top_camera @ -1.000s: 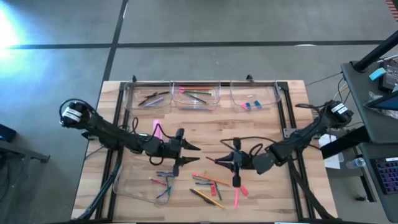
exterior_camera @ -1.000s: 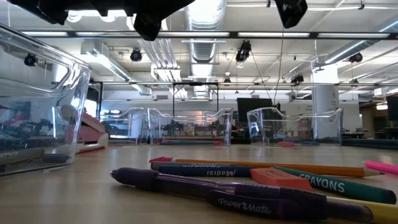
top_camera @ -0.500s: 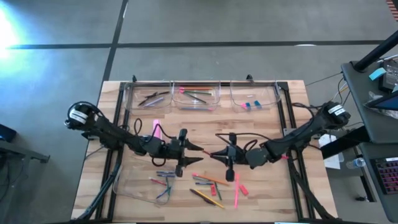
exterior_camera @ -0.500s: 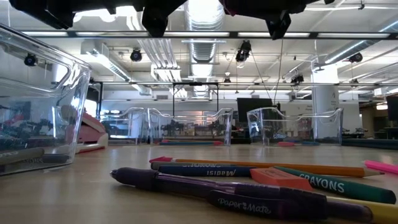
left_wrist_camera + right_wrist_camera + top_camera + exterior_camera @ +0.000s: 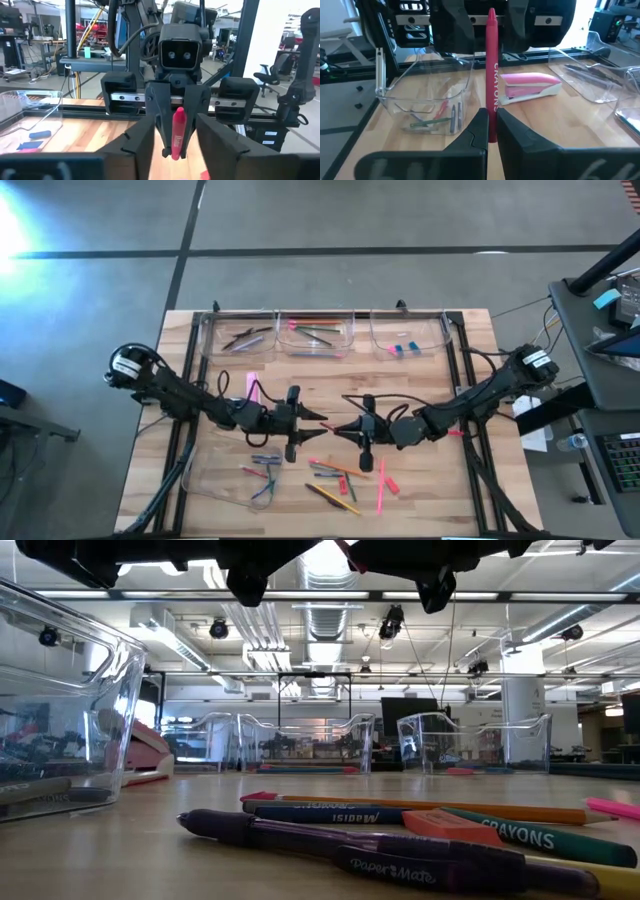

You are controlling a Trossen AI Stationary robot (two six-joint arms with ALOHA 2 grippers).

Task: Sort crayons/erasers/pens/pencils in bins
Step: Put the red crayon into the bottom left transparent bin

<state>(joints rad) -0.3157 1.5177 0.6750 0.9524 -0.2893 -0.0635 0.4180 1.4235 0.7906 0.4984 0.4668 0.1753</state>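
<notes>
My right gripper [image 5: 345, 429] hangs over the table's middle, shut on a red crayon [image 5: 491, 65] that points toward my left gripper [image 5: 312, 428]. My left gripper faces it, open. In the left wrist view its two fingers stand on either side of the crayon's [image 5: 176, 132] free end with a gap on each side. Three clear bins [image 5: 318, 335] stand along the far edge and hold sticks and erasers. A fourth bin [image 5: 225, 475] with a few sticks sits at the near left. My right gripper pinches the crayon's rear part [image 5: 491, 117] between its two fingers. The fingers come level from the table's right side and lie along the crayon. The crayon sticks out ahead of the fingertips, lifted clear of the table, with its pointed tip [image 5: 491, 11] toward my left gripper.
Loose pencils, crayons and a pen [image 5: 340, 480] lie on the wood near the front edge, below the grippers. A pink stapler [image 5: 252, 387] lies left of the middle. Black rails [image 5: 458, 370] run along both sides of the table.
My right gripper has carried the red crayon toward the table's left, up to my left gripper, and kept it level and clear of the table. The crayon's tip now sits between the left fingers.
</notes>
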